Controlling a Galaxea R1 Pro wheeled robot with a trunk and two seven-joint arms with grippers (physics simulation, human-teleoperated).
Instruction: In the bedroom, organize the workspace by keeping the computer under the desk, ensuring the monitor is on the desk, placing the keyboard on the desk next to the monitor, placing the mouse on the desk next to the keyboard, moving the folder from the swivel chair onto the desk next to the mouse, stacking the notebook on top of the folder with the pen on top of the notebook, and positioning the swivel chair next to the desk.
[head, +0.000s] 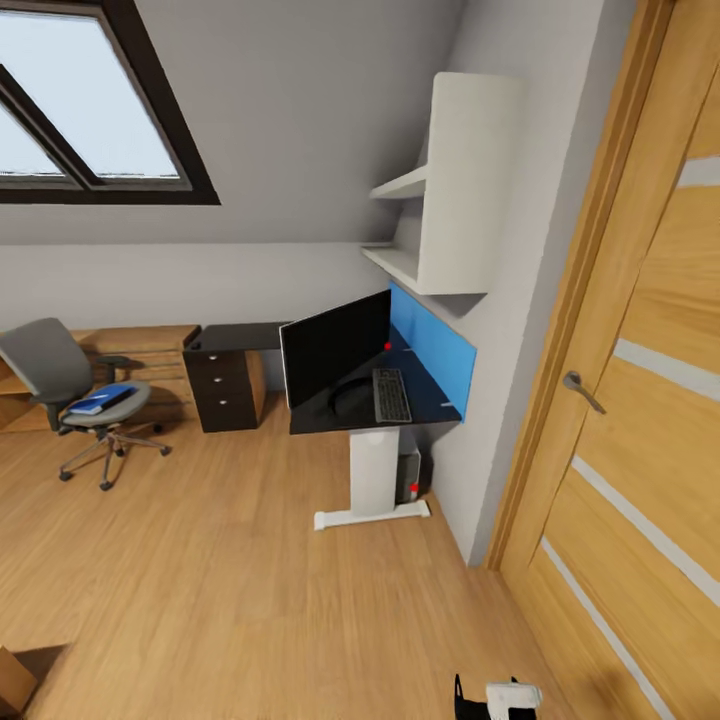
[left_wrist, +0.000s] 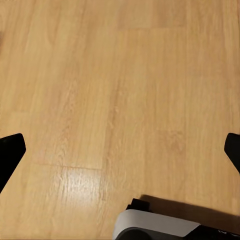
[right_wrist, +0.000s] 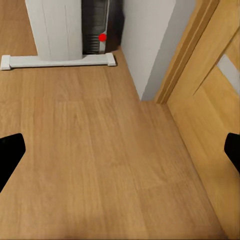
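1. Bedroom with a sloped ceiling and wood floor (head: 230, 560); the desk (head: 420, 412) stands against the wall by the blue panel (head: 432, 335).
2. Monitor (head: 335, 345) is on the desk, tilted. Keyboard (head: 391, 395) lies on the desk just beside the monitor, on its door side.
3. Computer (head: 408, 478) sits on the floor under the desk, behind the desk's white leg (head: 374, 472). Right wrist view shows the same tower (right_wrist: 97, 27) next to the leg's foot (right_wrist: 57, 60).
4. Swivel chair (head: 70, 385) is well apart from the desk, on its window side. A blue folder (head: 100, 400) lies on the chair seat; can't tell if anything is stacked on it.
5. Dark drawer unit (head: 228, 380) stands between chair and desk, against the back wall.
6. White shelves (head: 440, 190) hang on the wall above the desk. Wooden door (head: 640, 400) with handle (head: 582, 388) is on the far side of the desk from the chair.
7. Left claw (left_wrist: 120, 152): released, fingertips wide apart at the frame edges, nothing between them, hanging over bare floor.
8. Right claw (right_wrist: 120, 150): released, fingertips wide apart, holding nothing, above the floor near the door frame.
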